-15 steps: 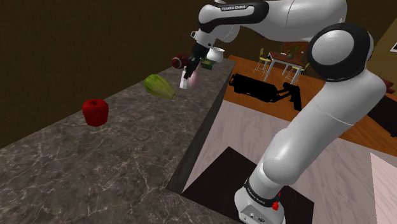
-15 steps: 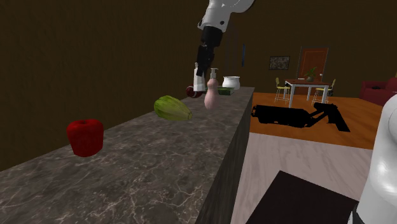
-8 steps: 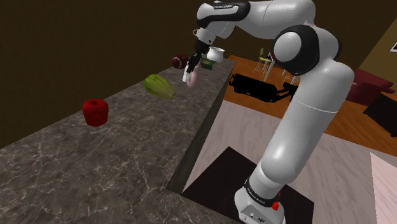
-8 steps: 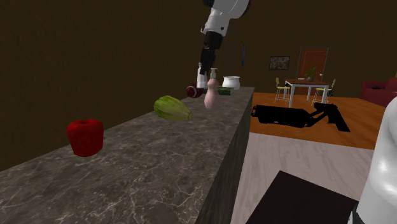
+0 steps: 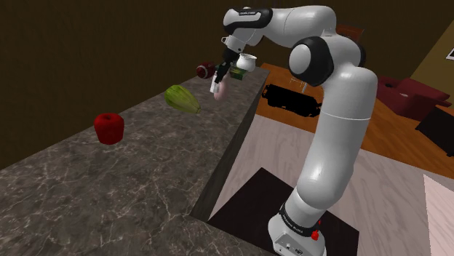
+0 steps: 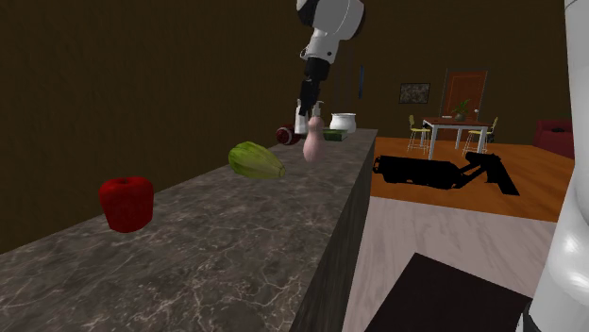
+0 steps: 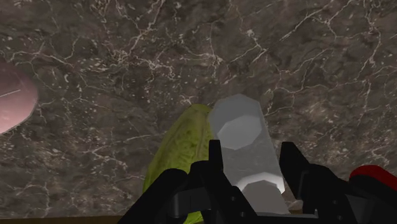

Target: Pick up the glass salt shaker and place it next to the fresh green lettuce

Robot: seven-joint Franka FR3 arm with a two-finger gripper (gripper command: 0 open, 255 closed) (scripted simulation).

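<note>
My gripper (image 7: pixel 252 150) is shut on the salt shaker (image 7: pixel 238 130), a pale grey faceted glass piece clasped between both fingers. Past the shaker and partly hidden by it lies the green lettuce (image 7: pixel 181 153) on the dark marble counter. In the shoulder view the gripper (image 5: pixel 218 78) hangs above the counter with the shaker (image 5: pixel 216 89) in it, to the right of the lettuce (image 5: pixel 182 98). The second exterior view has the gripper (image 6: pixel 305 110) and shaker (image 6: pixel 301 123) up and to the right of the lettuce (image 6: pixel 256 160).
A pink vase-like object (image 6: pixel 311 143) stands on the counter close under the gripper. A red pepper (image 5: pixel 109 128) sits nearer along the counter. A white pot (image 5: pixel 247 63), a small green item (image 5: pixel 237 73) and a dark red item (image 5: pixel 204 70) crowd the far end. The counter edge (image 5: pixel 233 138) drops to the floor.
The arm's elbow has swung inward and upright. The gripper, still holding the shaker, has drifted slightly up and toward the counter's far end. The lettuce and pink object have not moved.
</note>
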